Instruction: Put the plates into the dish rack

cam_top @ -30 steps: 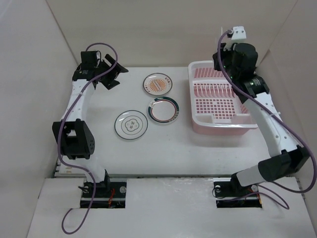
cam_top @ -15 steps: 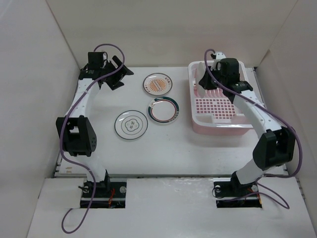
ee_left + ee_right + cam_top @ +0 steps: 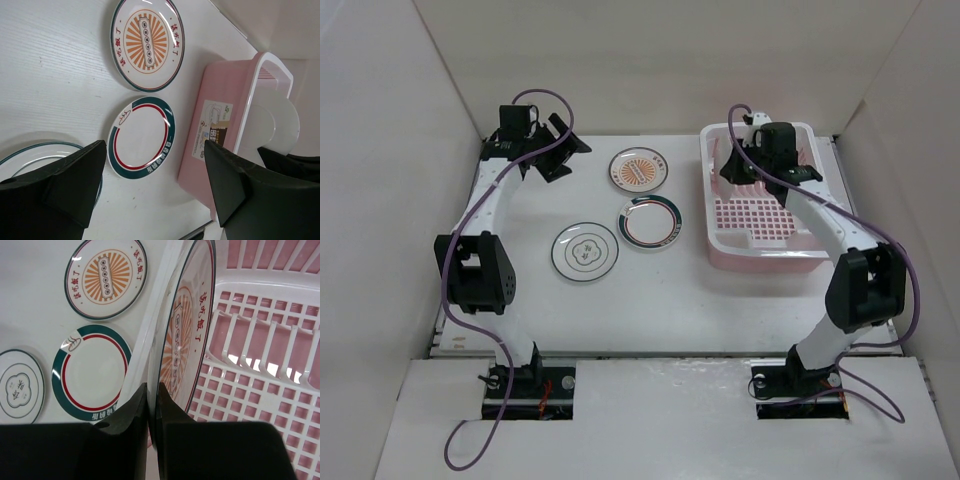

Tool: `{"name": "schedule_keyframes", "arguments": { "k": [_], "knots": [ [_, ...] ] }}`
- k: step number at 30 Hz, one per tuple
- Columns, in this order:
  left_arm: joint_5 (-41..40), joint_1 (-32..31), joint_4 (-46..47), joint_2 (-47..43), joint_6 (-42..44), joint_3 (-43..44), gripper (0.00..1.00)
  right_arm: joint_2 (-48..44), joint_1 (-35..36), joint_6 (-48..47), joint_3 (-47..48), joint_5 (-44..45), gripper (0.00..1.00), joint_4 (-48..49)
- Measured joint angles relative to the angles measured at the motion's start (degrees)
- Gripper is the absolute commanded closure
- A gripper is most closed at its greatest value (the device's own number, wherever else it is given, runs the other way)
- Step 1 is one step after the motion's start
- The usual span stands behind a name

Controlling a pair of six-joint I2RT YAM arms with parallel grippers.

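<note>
Plate held on edge inside the rack

The right gripper (image 3: 152, 392) is clamped tight on the rim of an orange sunburst plate (image 3: 183, 335), holding it upright just inside the left wall of the pink dish rack (image 3: 260, 352). The left gripper (image 3: 155, 170) hovers over the table's (image 3: 650, 300) far left corner, fingers spread wide and holding nothing. Left of the rack, three plates lie flat: a second sunburst plate (image 3: 638, 170), a teal-ringed plate (image 3: 649, 221) and a flower plate (image 3: 585, 250).

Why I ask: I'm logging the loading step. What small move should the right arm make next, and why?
Probably lower the held sunburst plate into a slot between the dividers, then release: the right tool pinches its rim, holding it upright over the left side of the rack.
</note>
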Motion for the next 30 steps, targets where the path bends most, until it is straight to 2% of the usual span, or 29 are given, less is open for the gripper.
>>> {"name": "schedule_keyframes", "arguments": {
  "k": [13, 23, 30],
  "knots": [
    [0.15, 0.0, 0.0, 0.68, 0.59, 0.0, 0.24, 4.87, -0.04, 1.75, -0.11, 0.22, 1.0, 2.78],
    [0.28, 0.0, 0.0, 0.76, 0.59, 0.0, 0.24, 5.01, -0.26, 2.05, -0.09, 0.7, 1.0, 3.41],
    [1.11, 0.0, 0.07, 1.38, 0.61, 0.0, 0.24, 7.56, 0.15, 1.31, 3.19, 1.97, 0.89, 2.27]
  ]
}}
